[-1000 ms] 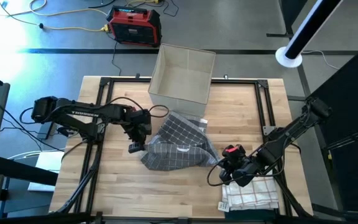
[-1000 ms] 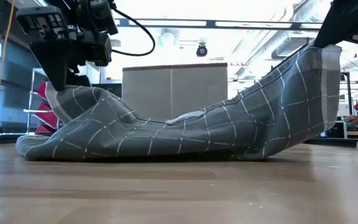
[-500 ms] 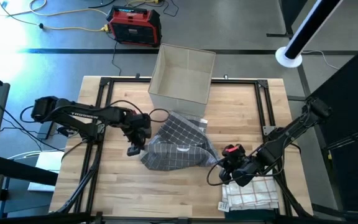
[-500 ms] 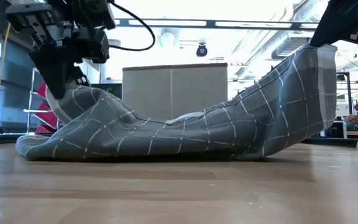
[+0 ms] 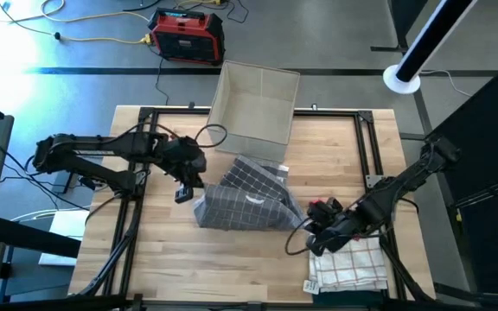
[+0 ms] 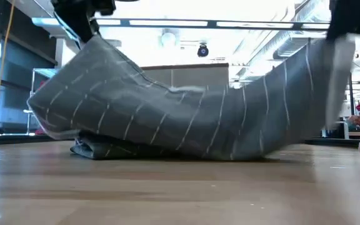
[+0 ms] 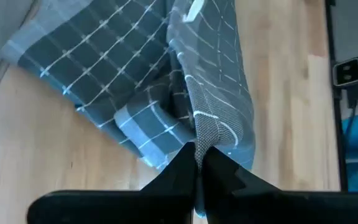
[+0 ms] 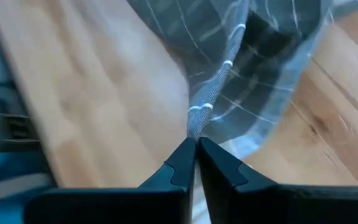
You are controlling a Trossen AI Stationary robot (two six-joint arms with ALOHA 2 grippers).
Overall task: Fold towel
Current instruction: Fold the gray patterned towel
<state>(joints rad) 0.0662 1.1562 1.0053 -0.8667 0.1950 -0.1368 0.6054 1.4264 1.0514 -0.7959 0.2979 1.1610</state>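
Pale butcher-block planks make up the wooden table top point(image 5: 232, 259), which is framed by black rails and stands on a grey workshop floor. At the table's twelve o'clock edge an open beige fabric box point(image 5: 253, 102) is set, clear of the working area. Near the centre, the grey towel with thin white grid lines point(image 5: 245, 203) is held up at two corners, while its lower folds are bunched on the wood.

At the towel's nine o'clock side, the left gripper point(image 7: 196, 163) is pinched tight on one corner; in the low view the cloth is seen drawn up steeply toward it, presumably so the edge can be carried across. At the towel's four o'clock side, the right gripper point(image 8: 194, 149) is clamped narrowly on the opposite corner, and the fabric is stretched between the two, probably to keep the lifted edge straight for the fold.

At the table's five o'clock corner, a white cloth with a dark check point(image 5: 348, 269) is laid flat, just beside the right arm and apart from the grey towel.
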